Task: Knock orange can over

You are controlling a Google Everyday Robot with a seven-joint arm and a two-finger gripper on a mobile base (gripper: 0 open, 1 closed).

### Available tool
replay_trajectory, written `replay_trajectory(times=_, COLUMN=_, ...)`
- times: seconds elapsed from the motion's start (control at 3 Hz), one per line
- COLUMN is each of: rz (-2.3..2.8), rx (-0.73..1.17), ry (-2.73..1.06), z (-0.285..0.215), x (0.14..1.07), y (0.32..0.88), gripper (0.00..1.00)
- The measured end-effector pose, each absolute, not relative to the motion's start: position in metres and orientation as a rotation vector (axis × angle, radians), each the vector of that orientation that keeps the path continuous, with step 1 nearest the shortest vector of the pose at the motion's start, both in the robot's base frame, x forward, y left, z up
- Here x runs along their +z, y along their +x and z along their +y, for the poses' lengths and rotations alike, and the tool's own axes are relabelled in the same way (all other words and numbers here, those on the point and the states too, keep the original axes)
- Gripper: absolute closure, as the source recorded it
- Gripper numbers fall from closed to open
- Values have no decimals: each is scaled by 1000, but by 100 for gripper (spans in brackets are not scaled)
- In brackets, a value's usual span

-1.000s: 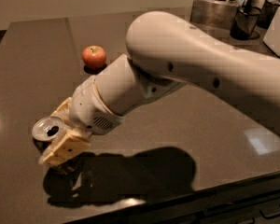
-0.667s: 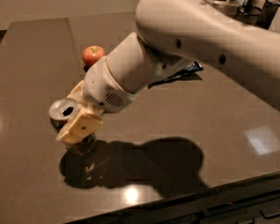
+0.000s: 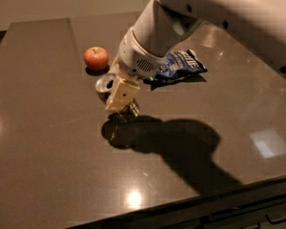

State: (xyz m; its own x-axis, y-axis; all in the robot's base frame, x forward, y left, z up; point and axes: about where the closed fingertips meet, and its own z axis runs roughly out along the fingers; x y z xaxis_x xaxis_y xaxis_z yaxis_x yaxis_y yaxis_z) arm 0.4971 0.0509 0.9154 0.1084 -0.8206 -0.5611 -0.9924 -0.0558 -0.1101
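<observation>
The orange can [image 3: 105, 84] shows its silver top toward the left and its orange-brown lower end [image 3: 132, 111] toward the right, so it is tilted. It hangs a little above the dark table [image 3: 43, 156], with its shadow below it. My gripper [image 3: 118, 97], with cream fingers [image 3: 121, 92], is shut on the can's body and covers its middle. The white arm comes down from the upper right.
A red apple [image 3: 96, 57] sits just behind and left of the can. A blue crumpled snack bag [image 3: 181, 65] lies to the right behind the arm. The table's front edge runs along the bottom right, with a darker drop beyond it.
My gripper has moved from the front left of the table back and to the right, toward the apple, carrying the can along. The can is now tilted and off the surface.
</observation>
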Motion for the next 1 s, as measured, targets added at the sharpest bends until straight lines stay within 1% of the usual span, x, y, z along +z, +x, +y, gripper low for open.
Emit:
replay_trajectory(times=0.33, rz=1769, rx=273, ry=-2020, z=14, x=914, y=518, gripper=100)
replay_trajectory(times=0.67, rz=1747, rx=166, ry=-2091, z=-2, x=917, y=523, gripper=100)
replay_trajectory(times=1.0, rz=1698, rx=89, ry=-2203, z=-8, x=913, y=521, gripper=83)
